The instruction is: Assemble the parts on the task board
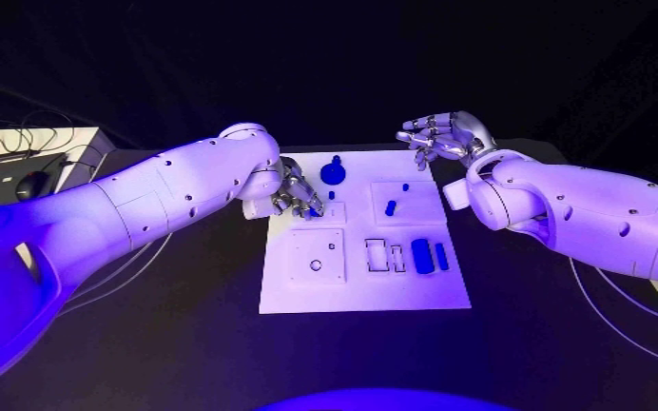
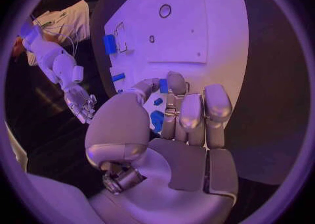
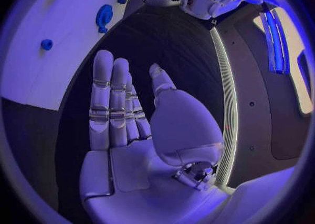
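Note:
The white task board point(image 1: 304, 297) lies mid-table. On it are a round blue knob point(image 1: 334, 172), a small peg point(image 1: 331, 195), an oblong part point(image 1: 391, 207) and two blue cylinders point(image 1: 421, 255) side by side. My left hand point(image 1: 295, 192) reaches down over the board's far left. In the left wrist view its thumb and a fingertip point(image 2: 176, 78) pinch a small blue part point(image 2: 163, 85). My right hand point(image 1: 441, 135) hovers beyond the board's far right corner, fingers point(image 3: 108, 92) straight and apart, holding nothing. The right wrist view also shows the knob point(image 3: 104, 16).
A square plate with a round hole point(image 1: 316, 264) and outlined slots point(image 1: 384, 254) sit at the board's near side. A white box with cables point(image 1: 48, 149) stands at the far left of the table. Thin cables point(image 1: 604, 311) trail along the right.

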`<state>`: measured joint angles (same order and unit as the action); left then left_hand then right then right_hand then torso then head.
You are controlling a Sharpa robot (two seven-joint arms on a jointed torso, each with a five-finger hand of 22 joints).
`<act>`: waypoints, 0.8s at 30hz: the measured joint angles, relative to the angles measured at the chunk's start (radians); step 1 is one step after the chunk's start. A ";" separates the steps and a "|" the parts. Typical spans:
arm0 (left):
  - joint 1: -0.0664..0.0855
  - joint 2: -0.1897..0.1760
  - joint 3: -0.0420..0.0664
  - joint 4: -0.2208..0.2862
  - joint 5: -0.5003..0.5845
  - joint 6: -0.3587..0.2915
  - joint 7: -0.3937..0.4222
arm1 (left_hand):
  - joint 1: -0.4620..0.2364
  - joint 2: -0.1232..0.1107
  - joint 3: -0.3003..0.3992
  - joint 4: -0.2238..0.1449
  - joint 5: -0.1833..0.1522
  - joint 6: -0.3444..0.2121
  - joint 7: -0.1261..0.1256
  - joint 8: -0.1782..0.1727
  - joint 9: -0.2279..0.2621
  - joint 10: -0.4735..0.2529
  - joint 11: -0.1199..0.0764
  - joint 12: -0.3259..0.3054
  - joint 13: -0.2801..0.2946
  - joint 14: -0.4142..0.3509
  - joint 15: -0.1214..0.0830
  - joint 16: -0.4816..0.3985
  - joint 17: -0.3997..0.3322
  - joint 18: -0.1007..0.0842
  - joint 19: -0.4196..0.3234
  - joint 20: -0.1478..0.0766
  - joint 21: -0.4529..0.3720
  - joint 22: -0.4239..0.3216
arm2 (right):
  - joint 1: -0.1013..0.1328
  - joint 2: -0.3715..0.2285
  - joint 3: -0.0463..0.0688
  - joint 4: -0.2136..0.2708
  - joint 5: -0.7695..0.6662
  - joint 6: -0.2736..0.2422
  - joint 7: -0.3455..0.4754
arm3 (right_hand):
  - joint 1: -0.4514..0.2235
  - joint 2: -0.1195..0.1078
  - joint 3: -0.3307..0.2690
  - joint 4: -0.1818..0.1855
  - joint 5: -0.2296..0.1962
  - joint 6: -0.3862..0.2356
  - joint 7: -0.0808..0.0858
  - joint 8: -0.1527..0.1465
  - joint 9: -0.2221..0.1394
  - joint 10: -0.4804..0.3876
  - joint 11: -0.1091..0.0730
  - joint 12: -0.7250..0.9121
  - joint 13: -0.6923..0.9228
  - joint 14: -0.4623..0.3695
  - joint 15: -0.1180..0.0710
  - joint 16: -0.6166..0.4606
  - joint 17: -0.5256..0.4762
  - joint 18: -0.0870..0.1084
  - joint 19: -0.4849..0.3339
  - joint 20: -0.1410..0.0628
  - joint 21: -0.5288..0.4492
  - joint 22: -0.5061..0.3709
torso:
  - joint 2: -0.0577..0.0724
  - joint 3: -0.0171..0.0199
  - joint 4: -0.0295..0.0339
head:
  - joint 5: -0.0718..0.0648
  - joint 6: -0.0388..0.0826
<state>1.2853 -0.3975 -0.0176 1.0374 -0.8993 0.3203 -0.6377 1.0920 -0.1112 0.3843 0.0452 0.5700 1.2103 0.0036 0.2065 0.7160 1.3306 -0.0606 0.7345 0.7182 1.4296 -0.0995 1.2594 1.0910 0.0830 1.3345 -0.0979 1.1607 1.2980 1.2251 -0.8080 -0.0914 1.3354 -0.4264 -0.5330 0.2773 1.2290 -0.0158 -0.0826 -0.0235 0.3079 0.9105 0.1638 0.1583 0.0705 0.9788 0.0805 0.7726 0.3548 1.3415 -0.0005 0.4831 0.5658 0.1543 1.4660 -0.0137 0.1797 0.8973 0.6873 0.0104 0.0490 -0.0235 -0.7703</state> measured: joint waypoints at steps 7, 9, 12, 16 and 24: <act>0.001 0.012 -0.001 -0.014 0.020 0.011 -0.004 | 0.000 0.000 0.000 0.000 -0.002 0.000 0.000 0.000 0.000 0.000 0.000 0.000 0.000 0.000 0.000 0.000 -0.001 0.000 0.000 0.000 0.000 0.000 | 0.000 0.001 0.000 0.001 0.000 0.000 0.000 | 0.000 0.000 0.000 0.000 0.000 0.000 0.000 0.000 0.000 0.000 0.000 0.000 0.000 0.000 0.000 0.000 0.000 -0.001 0.000 0.000 0.000 0.000 | 0.000 0.0003 0.0001 | 0.000 -0.001; 0.001 0.015 -0.001 -0.016 0.022 0.012 -0.005 | 0.000 0.000 0.000 0.000 -0.004 0.000 0.000 0.000 0.000 0.002 0.001 0.000 0.000 0.000 0.000 0.000 -0.001 0.000 0.000 0.000 0.000 0.000 | 0.000 0.001 0.000 0.001 0.000 0.000 0.001 | 0.000 0.000 -0.003 0.003 0.004 0.000 0.000 0.000 0.000 -0.001 -0.001 0.000 0.000 0.000 0.000 0.000 0.000 -0.001 0.000 0.000 0.000 0.001 | 0.000 0.0002 0.0000 | 0.000 -0.001; 0.001 0.017 -0.001 -0.018 0.024 0.013 -0.005 | 0.000 0.000 0.000 0.000 -0.005 0.000 0.000 0.000 0.000 0.002 0.002 0.000 0.000 0.000 0.000 0.000 -0.002 0.000 0.000 0.000 0.000 -0.003 | 0.000 0.001 0.000 0.001 0.000 -0.001 0.003 | 0.000 0.000 -0.003 0.003 0.004 -0.007 0.004 0.000 0.000 -0.008 -0.003 -0.004 0.000 0.000 0.000 -0.006 0.000 -0.001 0.000 0.000 0.000 0.000 | 0.000 0.0000 0.0000 | 0.000 -0.001; 0.001 0.019 -0.001 -0.020 0.024 0.013 -0.006 | 0.000 0.000 0.000 0.000 -0.005 0.000 0.000 0.000 0.002 0.002 0.002 0.000 0.000 0.000 0.000 0.000 -0.002 0.000 0.000 0.000 0.000 -0.003 | 0.000 0.001 0.000 0.001 0.003 -0.002 0.010 | 0.000 0.000 -0.003 0.003 0.004 -0.018 0.010 0.000 0.000 -0.027 0.002 -0.004 0.000 -0.018 0.011 -0.006 0.000 -0.008 -0.007 0.007 -0.006 -0.006 | 0.000 0.0001 0.0001 | -0.001 -0.001; 0.001 0.019 0.000 -0.023 0.019 0.012 -0.006 | 0.000 0.000 0.000 0.000 -0.006 0.000 0.001 0.000 0.002 0.002 0.002 0.000 0.000 0.002 0.002 0.000 -0.002 0.000 0.000 0.000 0.000 -0.003 | 0.000 0.002 0.000 0.001 0.008 -0.003 0.027 | 0.000 0.000 -0.003 0.003 0.004 -0.019 0.009 0.000 0.000 -0.029 0.004 -0.004 0.000 -0.018 0.011 -0.006 -0.002 -0.008 -0.009 0.009 -0.006 -0.006 | 0.000 -0.0005 0.0009 | -0.002 -0.003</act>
<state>1.2867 -0.3782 -0.0180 1.0142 -0.8801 0.3325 -0.6432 1.0918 -0.1109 0.3842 0.0451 0.5635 1.2103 0.0042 0.2065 0.7176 1.3324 -0.0589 0.7346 0.7182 1.4311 -0.0980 1.2594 1.0886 0.0829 1.3345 -0.0979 1.1606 1.2953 1.2254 -0.8062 -0.0914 1.3368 -0.4189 -0.5357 0.3042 1.2290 -0.0158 -0.0853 -0.0207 0.3118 0.8910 0.1733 0.1584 0.0705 0.9502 0.0841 0.7688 0.3549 1.3234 0.0105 0.4769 0.5643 0.1465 1.4571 -0.0048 0.1741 0.8909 0.6874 0.0099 0.0499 -0.0254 -0.7732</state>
